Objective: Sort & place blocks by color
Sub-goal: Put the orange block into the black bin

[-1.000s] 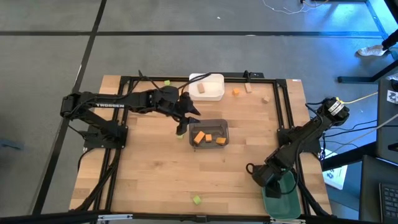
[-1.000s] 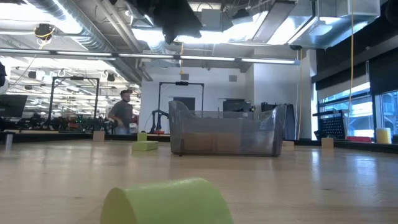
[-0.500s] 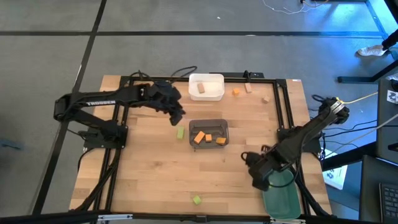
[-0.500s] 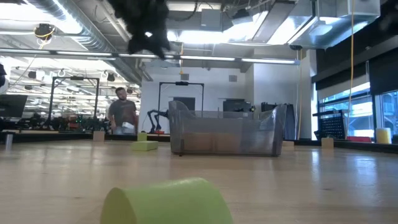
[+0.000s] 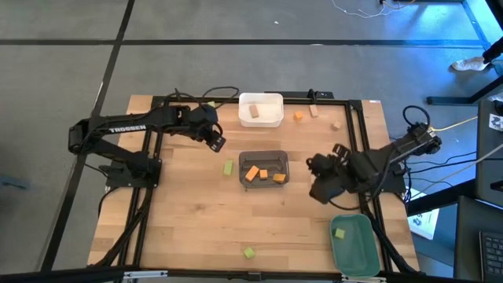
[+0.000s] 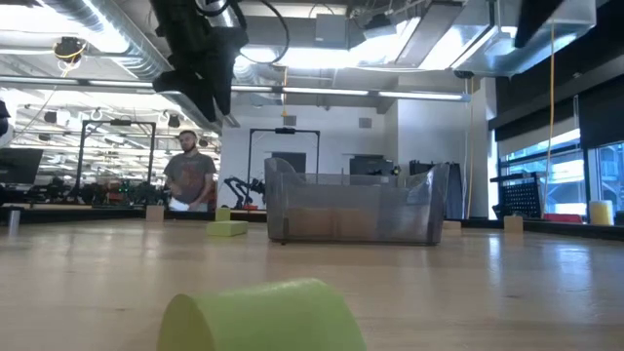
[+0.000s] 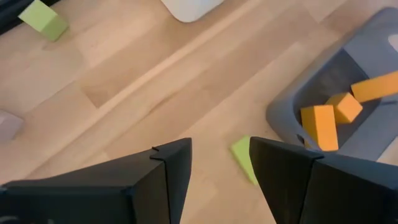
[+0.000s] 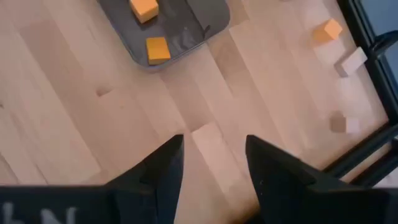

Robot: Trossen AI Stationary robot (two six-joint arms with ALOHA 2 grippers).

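Note:
My left gripper hangs open above the table, left of the dark grey bin, which holds three orange blocks. In the left wrist view a light green block lies on the wood just beyond the open fingers. My right gripper is open and empty above bare wood right of the grey bin. A green block lies in the green bin. A tan block sits in the white bin.
Loose blocks: green near the front edge, green at the far left, and orange with two tan ones at the far right. A black frame borders the table. A person stands in the room behind.
My left gripper has drawn back from above the green block beside the grey bin, toward the table's far left, rolling as it went. My right gripper has risen out of the green bin and swung toward the table's middle, uncovering a green block lying in that bin.

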